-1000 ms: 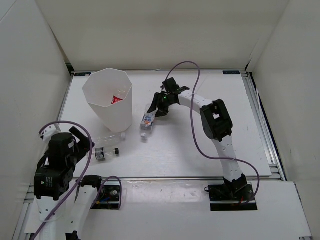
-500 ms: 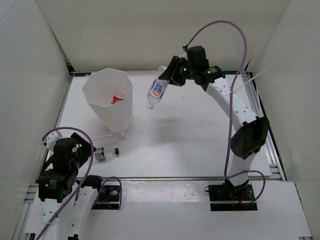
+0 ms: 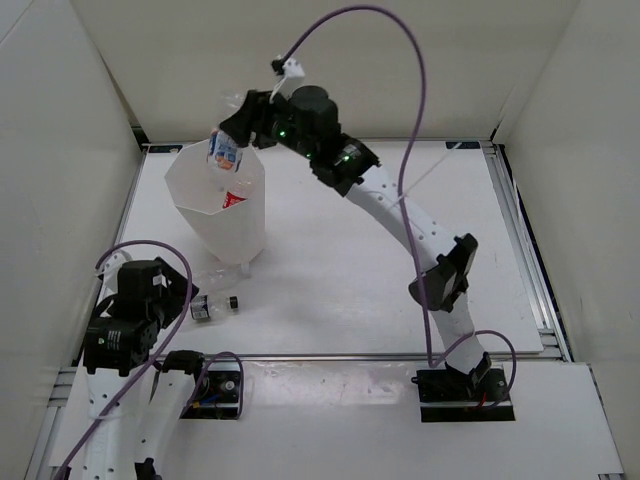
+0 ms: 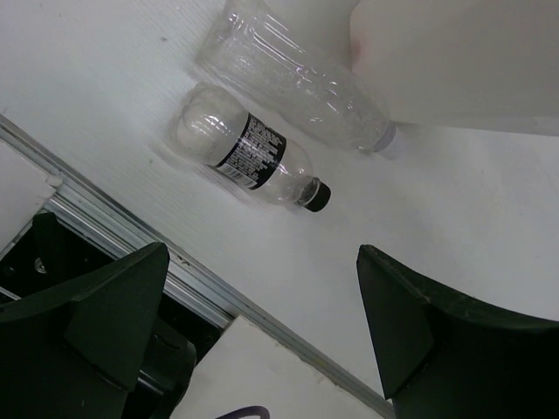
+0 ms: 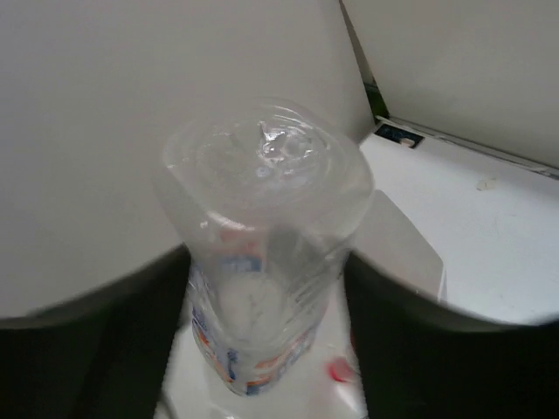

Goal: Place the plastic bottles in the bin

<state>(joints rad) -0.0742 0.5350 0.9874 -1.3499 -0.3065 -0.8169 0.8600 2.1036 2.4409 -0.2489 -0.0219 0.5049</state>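
Note:
The white faceted bin (image 3: 213, 215) stands at the far left of the table. My right gripper (image 3: 238, 128) hovers over its rim, and the blue-white labelled bottle (image 3: 225, 148) hangs neck down between its fingers. In the right wrist view that bottle (image 5: 262, 262) fills the gap of the gripper (image 5: 266, 349), whose jaws stand apart on either side; the bin (image 5: 406, 249) lies below. A red-labelled bottle (image 3: 234, 198) lies inside. A black-capped bottle (image 4: 253, 157) and a clear bottle (image 4: 297, 74) lie by the bin (image 4: 454, 61). My left gripper (image 4: 262, 332) is open, near them.
The table's metal front rail (image 4: 131, 253) runs just under my left gripper. White walls enclose the table on three sides. The right arm's purple cable (image 3: 400, 90) arches high above the table.
My right arm has swung left from mid-table, carrying the blue-white bottle up over the bin, and its jaws have parted. The left arm has shifted only slightly.

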